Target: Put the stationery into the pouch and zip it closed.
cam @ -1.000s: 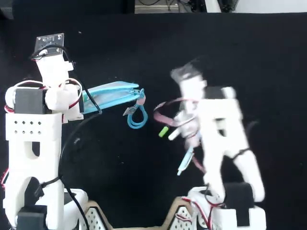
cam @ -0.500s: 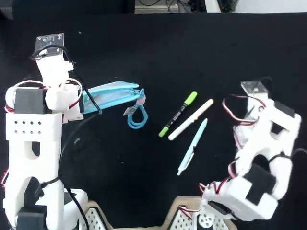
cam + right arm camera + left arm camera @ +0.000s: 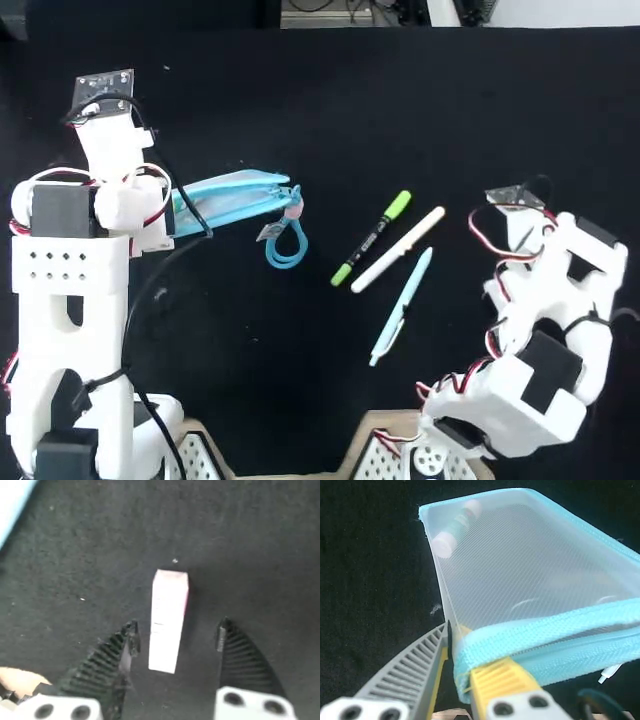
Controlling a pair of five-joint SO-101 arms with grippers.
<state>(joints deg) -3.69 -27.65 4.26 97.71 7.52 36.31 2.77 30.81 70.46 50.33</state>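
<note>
Firmly, left tool (image 3: pixel 454 633) pinches the mesh pouch (image 3: pixel 520 570); right tool (image 3: pixel 177 626) gapes astride a pink block (image 3: pixel 169 605).

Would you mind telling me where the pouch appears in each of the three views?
High view: the pouch sits left of the pens, one end in the left hand.
Left wrist view: the pouch stretches away from the left hand, which clamps its zip corner.
Right wrist view: a pale blue edge beyond the pink block; I cannot tell whether it is the pouch.
Shared landmark: the black table.
</note>
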